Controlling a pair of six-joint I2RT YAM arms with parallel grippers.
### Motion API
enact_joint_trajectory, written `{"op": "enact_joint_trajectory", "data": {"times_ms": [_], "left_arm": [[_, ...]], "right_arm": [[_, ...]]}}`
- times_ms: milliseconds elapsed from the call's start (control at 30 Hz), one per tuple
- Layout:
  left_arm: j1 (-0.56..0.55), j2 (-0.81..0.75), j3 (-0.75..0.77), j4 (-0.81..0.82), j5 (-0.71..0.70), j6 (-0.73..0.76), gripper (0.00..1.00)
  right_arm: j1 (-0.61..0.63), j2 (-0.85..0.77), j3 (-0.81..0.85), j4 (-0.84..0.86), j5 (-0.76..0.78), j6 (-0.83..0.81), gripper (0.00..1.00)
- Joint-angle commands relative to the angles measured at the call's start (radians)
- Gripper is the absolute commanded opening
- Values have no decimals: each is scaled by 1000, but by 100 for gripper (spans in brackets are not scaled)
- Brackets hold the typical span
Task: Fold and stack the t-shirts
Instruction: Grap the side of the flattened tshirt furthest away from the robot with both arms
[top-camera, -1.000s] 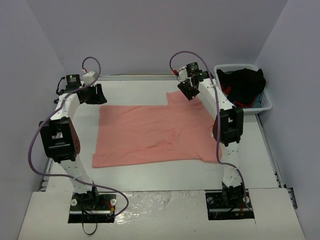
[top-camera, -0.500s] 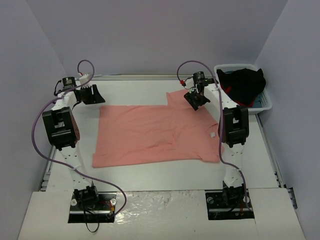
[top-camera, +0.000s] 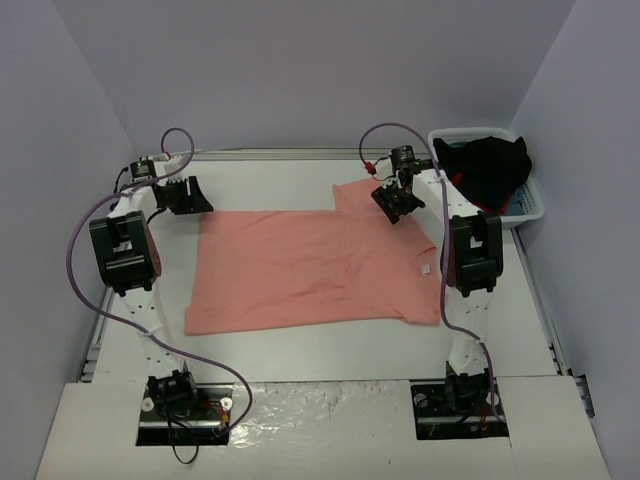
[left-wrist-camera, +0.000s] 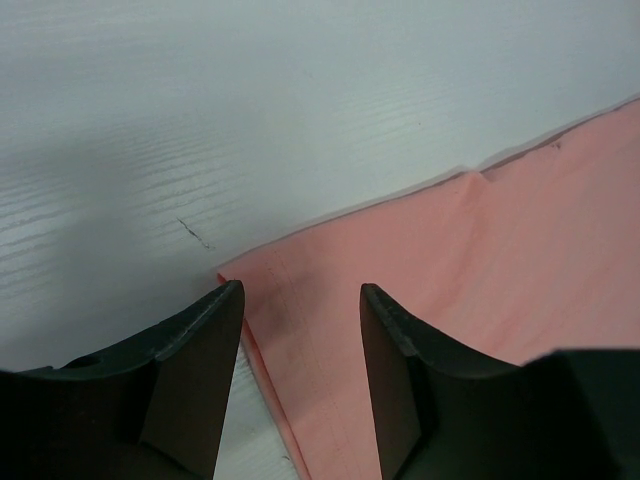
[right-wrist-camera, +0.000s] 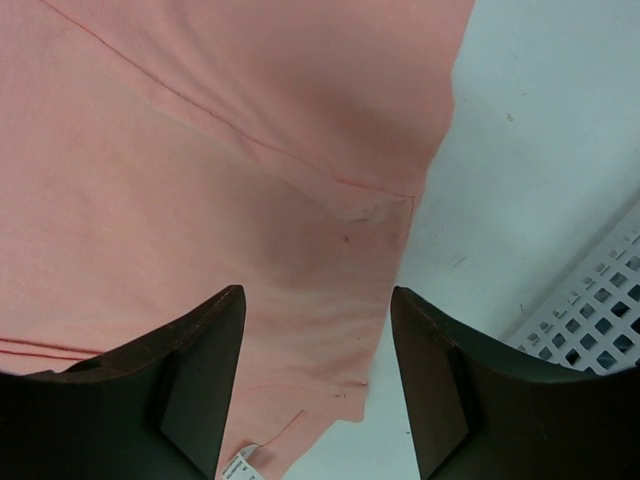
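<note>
A salmon-pink t-shirt (top-camera: 310, 265) lies spread flat on the white table (top-camera: 300, 350). My left gripper (top-camera: 188, 196) is open just above the shirt's far left corner; in the left wrist view that corner (left-wrist-camera: 300, 300) lies between the black fingers (left-wrist-camera: 190, 380). My right gripper (top-camera: 398, 204) is open above the shirt's far right part near the sleeve; in the right wrist view the pink cloth (right-wrist-camera: 250, 200) with a seam and a small white label (right-wrist-camera: 240, 465) lies below the fingers (right-wrist-camera: 190, 370). Neither gripper holds anything.
A white plastic basket (top-camera: 532, 205) with dark clothes (top-camera: 485, 170) stands at the far right; its mesh wall (right-wrist-camera: 590, 320) shows in the right wrist view. Lilac walls enclose the table on three sides.
Both wrists have lowered toward the shirt's far corners. The right gripper moved right and down over the sleeve area. The shirt has not moved.
</note>
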Motion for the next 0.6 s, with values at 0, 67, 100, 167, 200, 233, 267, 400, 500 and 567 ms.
{"op": "enact_joint_trajectory", "data": {"times_ms": [0,67,100,167,200,233,267,400,500,567], "left_arm": [[7,0,37,17,10,43,48],[6,5,34,16,4,50,48],[6,6,32,8,1,58,48],[3,12,31,-15,-6,81,48],[3,12,27,-19,-8,89,48],[1,14,24,-25,-14,98,46],[0,12,23,-35,-20,105,44],[-2,12,-2,-62,-40,145,42],[-2,8,-17,-55,-49,147,48],[-8,3,-23,-52,-62,148,47]], "right_arm": [[-3,-59,-17,-12,-11,5,56],[-4,-56,-20,-13,-11,4,56],[-6,-53,-20,-13,-10,4,56],[-8,-52,-22,-13,-8,4,56],[-9,-52,-22,-13,-8,4,56],[-11,-52,-22,-12,-8,4,56],[-11,-50,-20,-12,-8,4,57],[-15,-48,-19,-10,-10,4,57],[-18,-44,-19,-12,-11,2,57],[-20,-41,-20,-10,-11,1,57]]}}
